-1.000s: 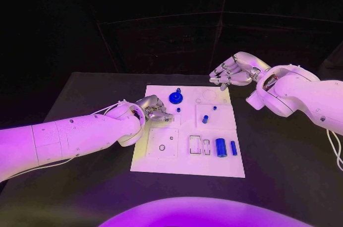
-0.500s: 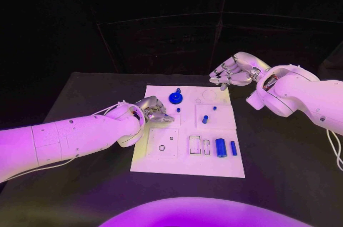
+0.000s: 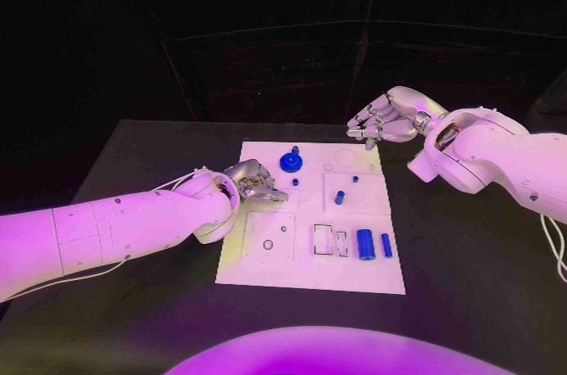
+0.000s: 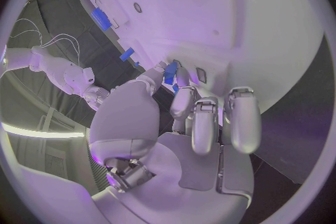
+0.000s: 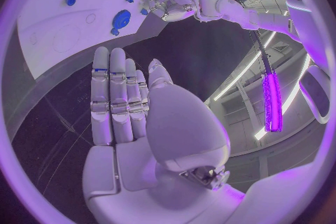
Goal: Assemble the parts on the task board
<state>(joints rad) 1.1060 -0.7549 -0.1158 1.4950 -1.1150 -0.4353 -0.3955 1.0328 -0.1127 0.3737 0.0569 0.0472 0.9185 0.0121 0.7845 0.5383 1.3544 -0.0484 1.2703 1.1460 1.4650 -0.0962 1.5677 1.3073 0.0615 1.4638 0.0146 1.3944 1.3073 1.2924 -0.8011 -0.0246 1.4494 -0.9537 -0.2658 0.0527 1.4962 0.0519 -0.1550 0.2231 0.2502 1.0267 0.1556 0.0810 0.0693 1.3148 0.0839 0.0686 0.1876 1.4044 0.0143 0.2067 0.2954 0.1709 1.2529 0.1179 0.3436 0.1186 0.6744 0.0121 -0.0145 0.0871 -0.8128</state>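
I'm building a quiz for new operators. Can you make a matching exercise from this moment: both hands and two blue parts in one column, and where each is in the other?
Things:
1. left hand
2. right hand
3. round blue part
4. blue cylinder

Places:
A. lying on the near right part of the task board
B. off the task board, past its far right corner
C. at the task board's left edge
D. on the far part of the task board

Pairs: 1-C, 2-B, 3-D, 4-A

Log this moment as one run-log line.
left hand: over task board, pinching small blue part | right hand: empty, fingers straight, beyond board's far corner | blue cylinder: lying on board
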